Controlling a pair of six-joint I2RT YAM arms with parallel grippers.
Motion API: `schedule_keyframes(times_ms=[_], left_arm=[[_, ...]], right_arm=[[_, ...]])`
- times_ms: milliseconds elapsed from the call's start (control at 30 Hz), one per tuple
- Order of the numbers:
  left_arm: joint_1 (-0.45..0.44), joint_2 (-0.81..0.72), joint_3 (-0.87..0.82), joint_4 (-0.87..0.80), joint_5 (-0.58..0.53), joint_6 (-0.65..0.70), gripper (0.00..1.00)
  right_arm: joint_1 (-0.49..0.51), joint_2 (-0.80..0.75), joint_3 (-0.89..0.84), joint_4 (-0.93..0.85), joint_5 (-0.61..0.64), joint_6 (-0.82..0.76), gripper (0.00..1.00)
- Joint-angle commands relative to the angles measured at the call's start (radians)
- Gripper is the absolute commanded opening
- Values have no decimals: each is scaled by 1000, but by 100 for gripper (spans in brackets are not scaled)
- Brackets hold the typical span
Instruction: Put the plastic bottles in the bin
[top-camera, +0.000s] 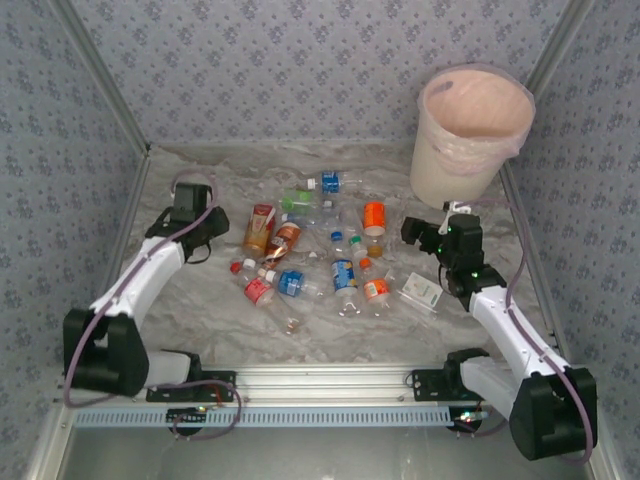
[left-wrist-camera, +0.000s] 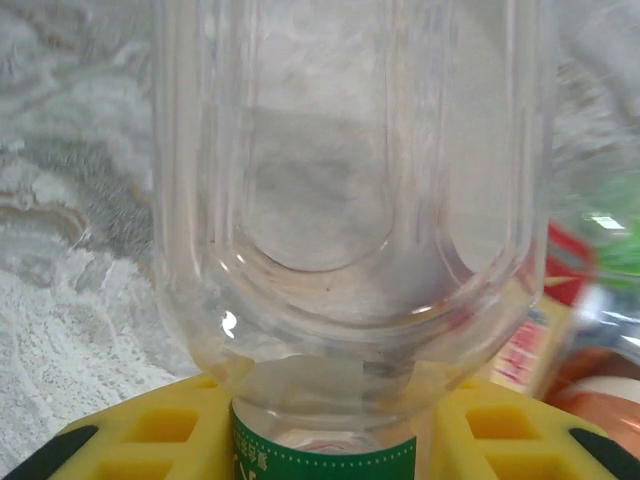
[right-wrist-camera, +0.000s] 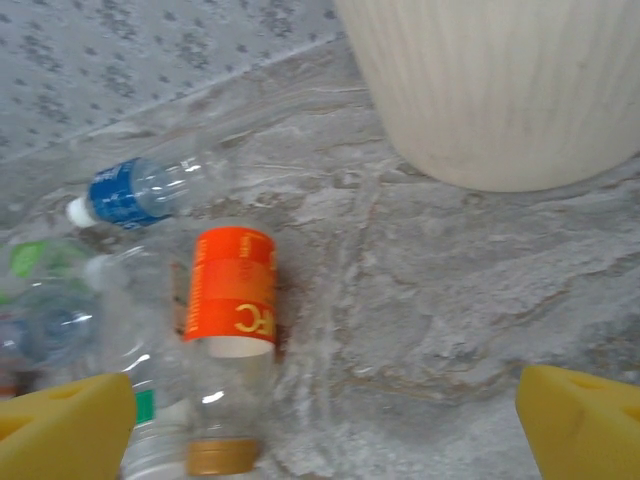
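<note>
A clear plastic bottle (left-wrist-camera: 350, 200) with a green label band is clamped between the yellow fingers (left-wrist-camera: 150, 435) of my left gripper (left-wrist-camera: 325, 425), which is shut on it. In the top view the left gripper (top-camera: 200, 228) is at the left edge of the bottle pile (top-camera: 320, 255). My right gripper (right-wrist-camera: 325, 430) stands open well above the table; an orange-labelled bottle (right-wrist-camera: 230, 300) with a gold cap lies between its fingertips, towards the left one. In the top view the right gripper (top-camera: 420, 232) is in front of the bin (top-camera: 470, 120), a cream bucket with a pink liner, upright at the back right.
Several bottles lie scattered mid-table, among them a blue-labelled one (right-wrist-camera: 135, 190) and a red-capped one (top-camera: 255, 288). A small white packet (top-camera: 422, 293) lies near the right arm. Patterned walls and metal rails (top-camera: 300, 385) close in the marbled table.
</note>
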Motion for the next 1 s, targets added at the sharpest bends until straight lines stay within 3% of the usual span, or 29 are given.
schedule_keyframes(times_ms=[0,267,400,633,767,967], left_arm=[[-102,-63,50,-79,22,39,32],[-426,-31,193,-137,47,113,31],[-530,8,190,-30,68,176,31],[-626,131,242,131,159,271,30],[-634,181,287,193,241,305,29],[-639,205,312,216,279,329,30]], right_arm=[[35,-22,44,14,-59,108,100],[102,-22,99,81,-178,254,100],[140,3,135,132,-274,296,100],[198,45,200,208,-382,347,100],[212,65,238,175,-366,380,100],[225,119,283,107,-374,348,100]])
